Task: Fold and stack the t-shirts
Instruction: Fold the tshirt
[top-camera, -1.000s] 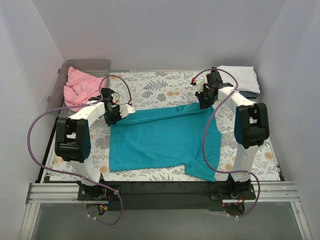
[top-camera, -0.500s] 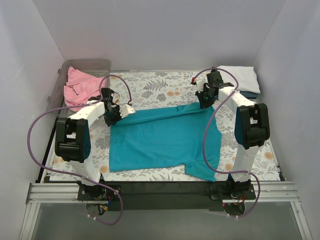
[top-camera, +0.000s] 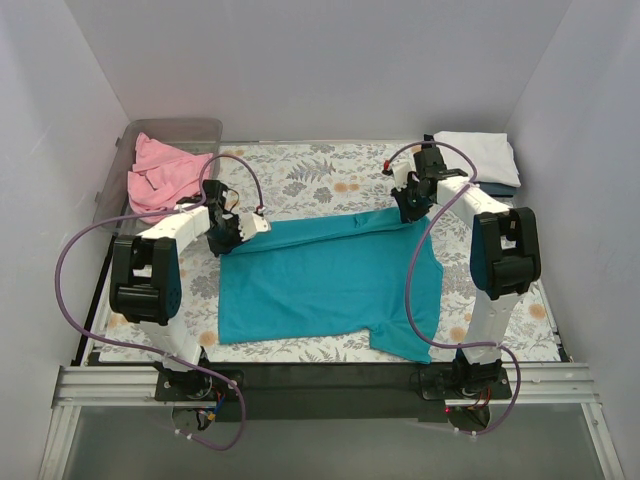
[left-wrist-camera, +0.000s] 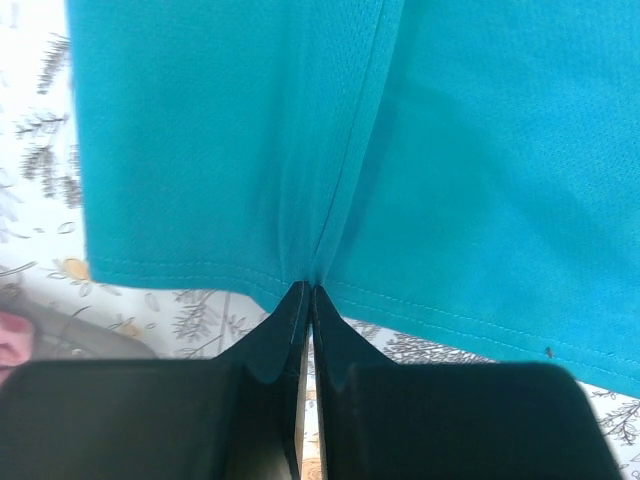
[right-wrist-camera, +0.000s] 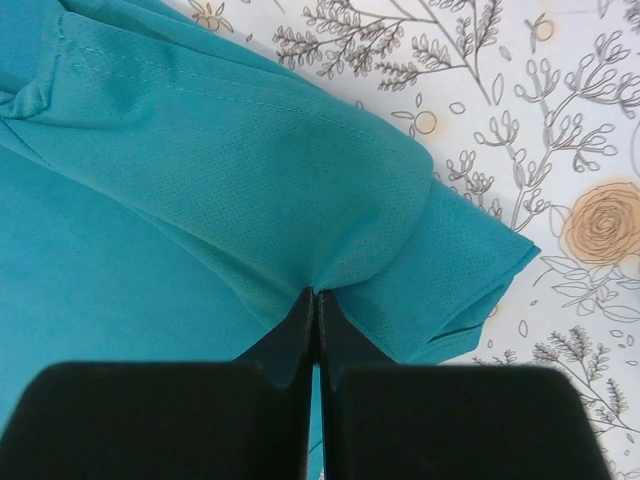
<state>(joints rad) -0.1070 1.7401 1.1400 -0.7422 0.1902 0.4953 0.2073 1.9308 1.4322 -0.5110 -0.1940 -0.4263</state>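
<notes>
A teal t-shirt (top-camera: 320, 275) lies spread on the floral table cloth (top-camera: 300, 170), its far edge lifted slightly. My left gripper (top-camera: 240, 226) is shut on the shirt's hem at the far left corner; the left wrist view shows the hem (left-wrist-camera: 200, 268) pinched between the fingertips (left-wrist-camera: 292, 310). My right gripper (top-camera: 409, 209) is shut on the shirt's far right part by the sleeve (right-wrist-camera: 470, 285). A pink t-shirt (top-camera: 160, 175) lies crumpled in the bin. A white t-shirt (top-camera: 482, 152) lies folded on a dark grey-blue one (top-camera: 500, 188) at the far right.
A clear plastic bin (top-camera: 180, 135) stands at the far left corner. White walls close in the table on three sides. Purple cables loop from both arms. A black bar runs along the near edge (top-camera: 320, 375).
My left gripper has barely moved, still on the hem. The far edge of the teal shirt has shifted a little. The right gripper has barely moved.
</notes>
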